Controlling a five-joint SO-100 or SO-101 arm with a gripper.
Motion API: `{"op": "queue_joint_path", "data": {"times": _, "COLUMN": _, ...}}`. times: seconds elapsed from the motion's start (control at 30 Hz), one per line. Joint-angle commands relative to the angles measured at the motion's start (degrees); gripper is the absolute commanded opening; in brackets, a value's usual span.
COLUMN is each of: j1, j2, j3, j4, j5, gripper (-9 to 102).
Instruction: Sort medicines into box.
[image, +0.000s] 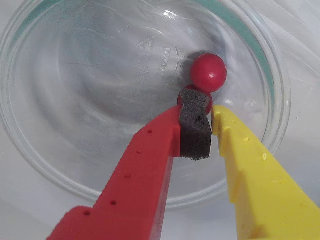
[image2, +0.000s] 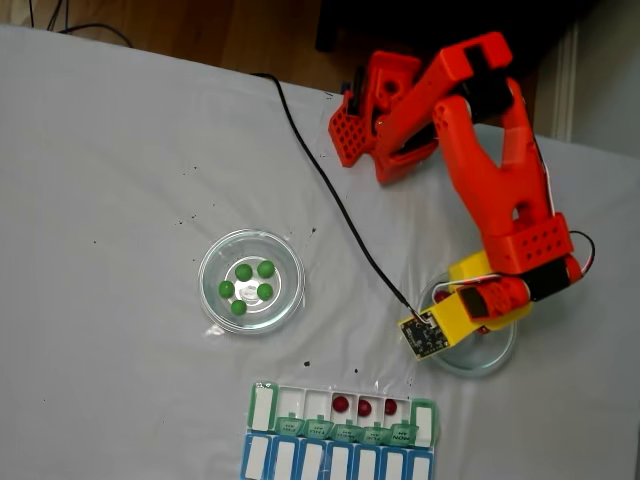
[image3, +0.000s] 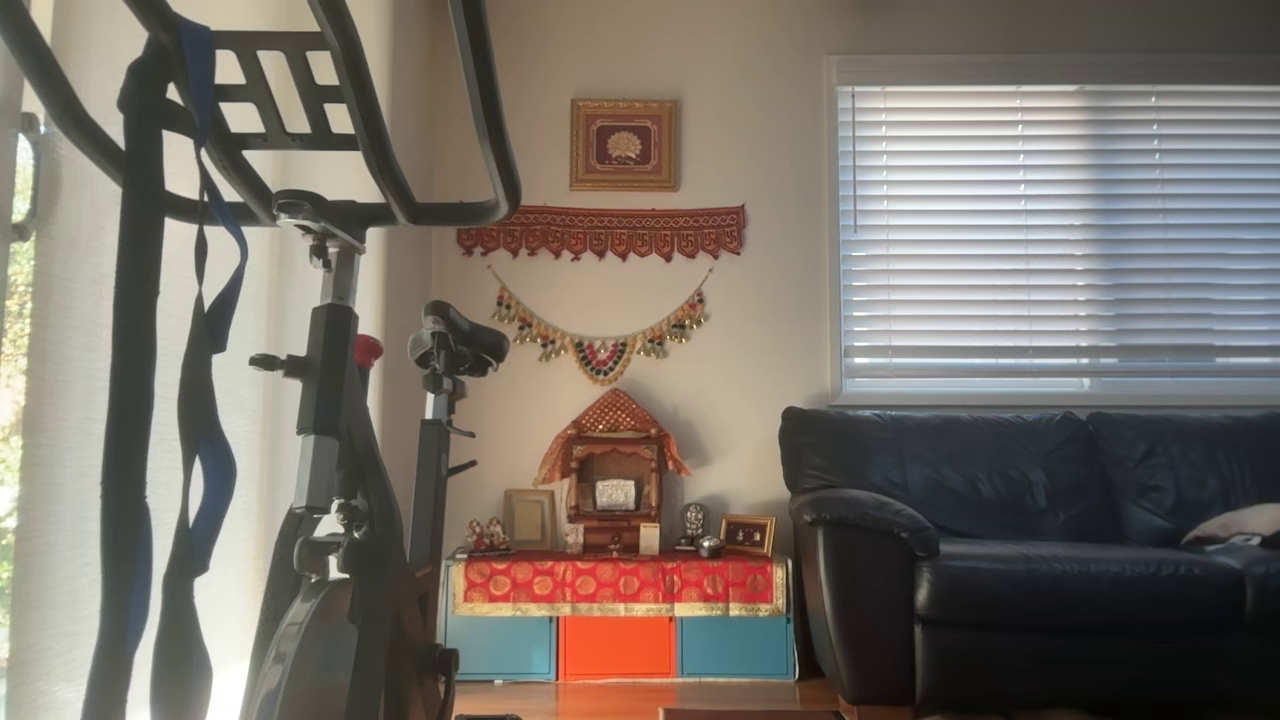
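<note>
In the wrist view my gripper (image: 212, 114) reaches down into a round clear dish (image: 45, 150). Its red jaw with a grey foam pad (image: 195, 130) and its yellow jaw stand almost together. One dark red pill (image: 208, 72) lies free just beyond the tips. A second red pill (image: 209, 102) sits right behind the pad's tip, mostly hidden; whether it is pinched I cannot tell. In the fixed view the green box (image2: 262, 408) lies at the near edge, with three red pills (image2: 365, 407) in its open compartments. Several green pills (image2: 245, 272) rest in the left dish (image2: 290, 260).
The orange arm (image2: 500, 200) leans over the right dish (image2: 495, 360) in the fixed view. A black cable (image2: 330, 190) runs across the white cloth to the wrist camera. A blue row with white lids (image2: 340, 462) adjoins the box.
</note>
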Motion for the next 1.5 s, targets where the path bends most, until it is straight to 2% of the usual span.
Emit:
{"op": "queue_joint_path", "data": {"times": 0.0, "j1": -0.8, "j2": 3.5, "j3": -0.6, "j4": -0.4, "j5": 1.1, "gripper": 5}}
{"op": "queue_joint_path", "data": {"times": 0.23, "j1": -0.9, "j2": 3.8, "j3": -0.4, "j4": -0.3, "j5": 1.3, "gripper": 17}}
{"op": "queue_joint_path", "data": {"times": 0.57, "j1": -2.5, "j2": 0.7, "j3": 0.5, "j4": -1.4, "j5": 3.0, "gripper": 22}}
{"op": "queue_joint_path", "data": {"times": 1.2, "j1": -4.2, "j2": -5.3, "j3": 1.8, "j4": -4.3, "j5": 4.0, "gripper": 23}}
{"op": "queue_joint_path", "data": {"times": 1.47, "j1": -4.4, "j2": 1.3, "j3": -1.1, "j4": 2.2, "j5": 4.1, "gripper": 22}}
